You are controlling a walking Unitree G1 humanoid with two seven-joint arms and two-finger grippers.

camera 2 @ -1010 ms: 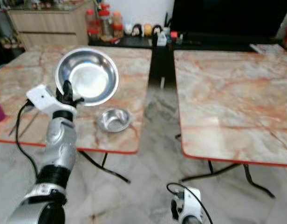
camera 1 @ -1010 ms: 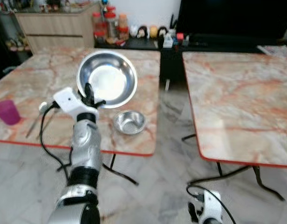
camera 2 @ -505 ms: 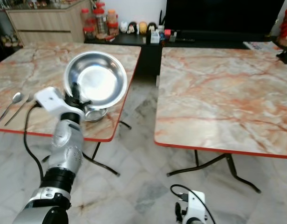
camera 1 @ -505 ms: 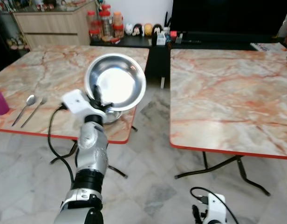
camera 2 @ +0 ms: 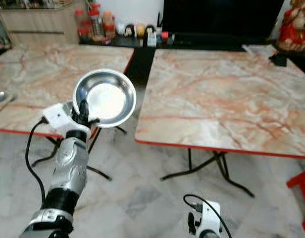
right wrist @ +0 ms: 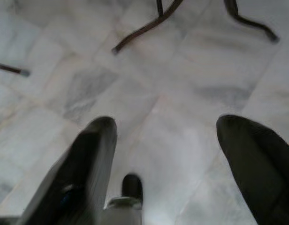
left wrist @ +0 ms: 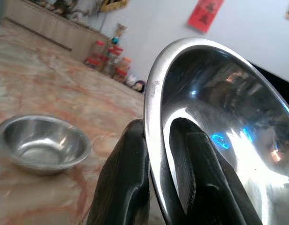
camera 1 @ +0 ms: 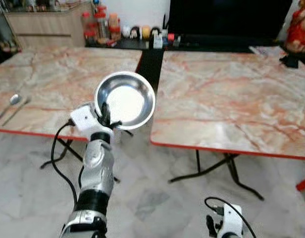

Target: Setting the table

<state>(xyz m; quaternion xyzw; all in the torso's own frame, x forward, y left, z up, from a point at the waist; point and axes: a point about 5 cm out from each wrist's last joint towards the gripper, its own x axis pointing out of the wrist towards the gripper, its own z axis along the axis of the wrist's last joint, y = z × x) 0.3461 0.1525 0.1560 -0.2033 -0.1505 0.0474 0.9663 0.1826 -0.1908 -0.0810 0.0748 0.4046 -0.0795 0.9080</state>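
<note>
A large shiny steel bowl (camera 1: 126, 100) is held up tilted, its hollow facing me, over the gap between the two marble tables. My left gripper (camera 1: 104, 111) is shut on its lower rim; in the left wrist view the rim (left wrist: 154, 93) sits pinched between the two black fingers (left wrist: 128, 178). A small steel bowl (left wrist: 41, 146) rests on the left table (camera 1: 53, 82) behind the gripper. A spoon (camera 1: 13, 100) and a fork lie near that table's left edge. My right gripper (right wrist: 172, 140) hangs low and open over the floor.
The right table (camera 1: 231, 96) stands bare at centre right, with a dark object (camera 1: 291, 60) at its far corner. Folding table legs (camera 1: 212, 168) cross the marble floor. Jars (camera 1: 98, 22) and a sideboard line the back wall. A red stool (camera 2: 301, 183) stands far right.
The camera has swung right, so the right table now sits nearer the middle and the left table has slid left. The large bowl stays in my left gripper.
</note>
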